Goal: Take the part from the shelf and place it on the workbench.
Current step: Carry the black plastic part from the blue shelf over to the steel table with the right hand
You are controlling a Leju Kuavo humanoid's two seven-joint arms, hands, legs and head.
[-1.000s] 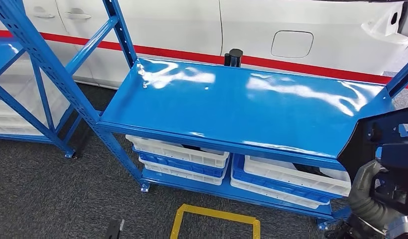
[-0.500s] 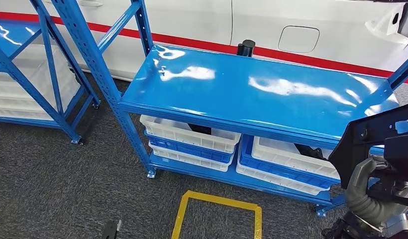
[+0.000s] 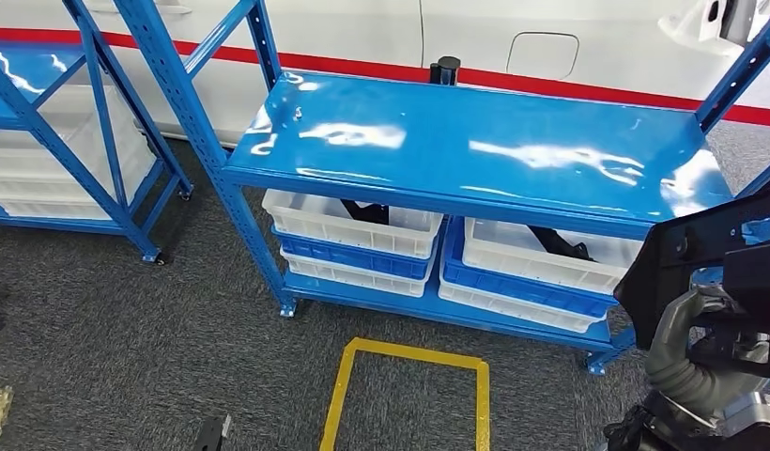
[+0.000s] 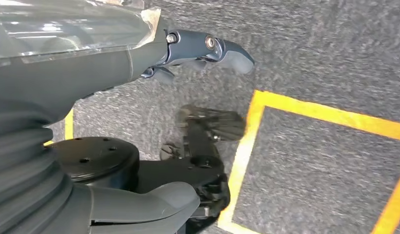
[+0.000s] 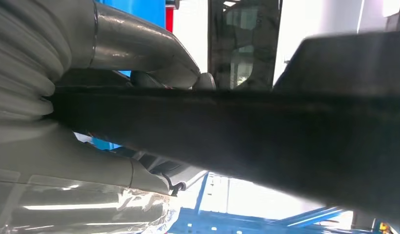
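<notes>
The right robot hand (image 3: 686, 329) grips a large flat black plastic part (image 3: 705, 249) at the lower right of the head view; its grey thumb lies against the near face of the part, and in the right wrist view the dark part (image 5: 266, 141) crosses the picture with the robot hand (image 5: 139, 73) closed around its edge. The part is held in the air, in front of the right end of the blue metal shelf (image 3: 475, 150) – apart from its glossy top board. Under that board stand white plastic bins (image 3: 348, 225) on blue trays; dark pieces lie inside them. On the grey carpet floor (image 3: 128, 357) a yellow tape square (image 3: 405, 385) is marked. The left robot hand (image 4: 198, 48) hangs over the carpet near the yellow tape – fingers spread loosely, holding nothing.
</notes>
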